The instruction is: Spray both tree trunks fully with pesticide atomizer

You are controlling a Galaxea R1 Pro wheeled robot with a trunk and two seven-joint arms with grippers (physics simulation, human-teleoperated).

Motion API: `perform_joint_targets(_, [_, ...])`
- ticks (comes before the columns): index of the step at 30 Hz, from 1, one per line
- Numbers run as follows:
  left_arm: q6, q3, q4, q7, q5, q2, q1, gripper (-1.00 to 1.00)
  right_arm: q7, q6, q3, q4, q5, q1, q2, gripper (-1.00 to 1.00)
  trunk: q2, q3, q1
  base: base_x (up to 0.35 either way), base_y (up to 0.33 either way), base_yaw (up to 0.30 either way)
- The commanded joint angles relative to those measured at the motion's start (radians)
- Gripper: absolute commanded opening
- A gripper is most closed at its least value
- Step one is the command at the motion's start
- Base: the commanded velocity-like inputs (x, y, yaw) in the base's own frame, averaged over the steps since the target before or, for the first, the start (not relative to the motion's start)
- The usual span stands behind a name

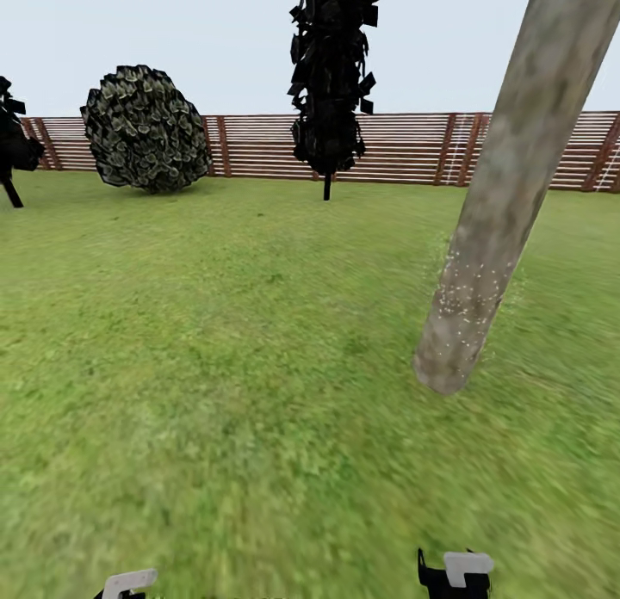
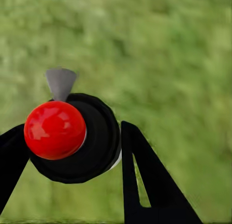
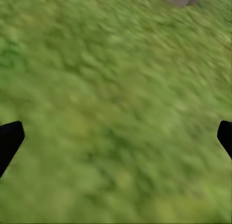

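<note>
Mottled round tree trunk (image 1: 508, 194) — pale flecks, blurred grass (image 1: 215, 367)

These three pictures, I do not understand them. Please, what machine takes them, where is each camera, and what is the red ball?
They come from a simulated wheeled robot with two arms in a fenced garden. The big picture is from the camera on its head, looking forward over the grass. At the right stands a thick grey-brown tree trunk with pale specks low down. Further back are a round shrub, a dark slim tree and the fence.

The other two cameras sit on the arms, looking along the fingers. The left gripper holds the pesticide atomizer, seen from above: the red ball is the dot on top. The right gripper is open and holds nothing; below it is grass.
</note>
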Motion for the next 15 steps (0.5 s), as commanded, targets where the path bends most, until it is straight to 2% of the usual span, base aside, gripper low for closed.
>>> perform_joint_targets(1, [0.0,0.0,0.0,0.0,0.0,0.0,0.0,-1.0,0.0,0.0,0.0,0.0,0.0,0.0,0.0,1.0,0.0,0.0,0.0,0.0,0.0,0.279])
perform_joint_targets(15, [0.0,0.0,0.0,0.0,0.0,0.0,0.0,-1.0,0.0,0.0,0.0,0.0,0.0,0.0,0.0,1.0,0.0,-0.003,0.0,0.0,0.0,0.278])
